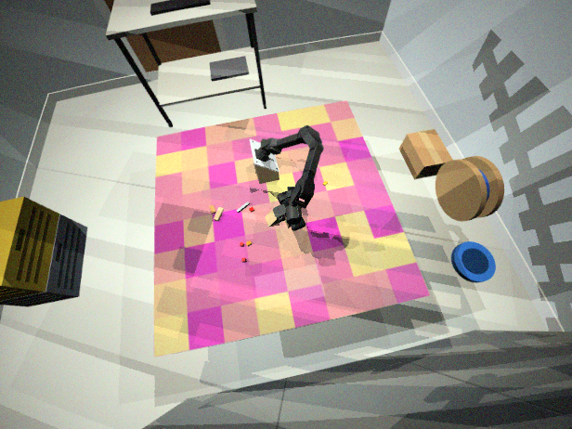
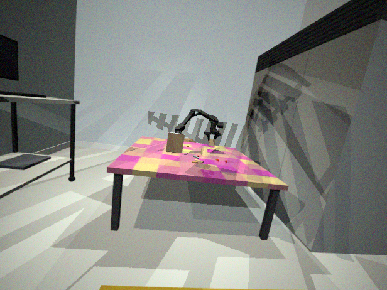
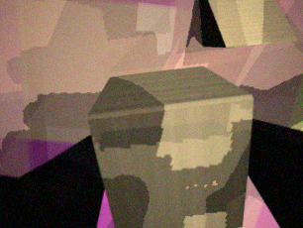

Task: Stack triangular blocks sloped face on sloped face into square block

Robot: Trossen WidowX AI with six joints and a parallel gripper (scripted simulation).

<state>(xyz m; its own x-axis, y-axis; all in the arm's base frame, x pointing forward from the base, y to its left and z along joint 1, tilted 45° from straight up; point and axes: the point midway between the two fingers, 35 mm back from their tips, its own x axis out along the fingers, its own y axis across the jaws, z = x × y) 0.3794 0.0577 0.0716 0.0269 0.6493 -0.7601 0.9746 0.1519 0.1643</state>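
The hand (image 1: 284, 209) (image 2: 212, 137) (image 3: 166, 130) pinches one triangular block (image 2: 212, 142) (image 3: 198, 119) above the desk (image 1: 320, 279) (image 2: 188, 177). Seen from the top, its mate — the lower block (image 1: 272, 219) (image 2: 204, 151) (image 3: 254, 20) — stands just left, so the carry should go left before lowering; slope alignment I cannot tell.

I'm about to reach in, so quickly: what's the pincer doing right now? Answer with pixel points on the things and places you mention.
Pincer (image 1: 282, 214) (image 2: 212, 137) (image 3: 166, 130): closed on a triangular block (image 2: 212, 142) (image 3: 198, 134), held above the table.
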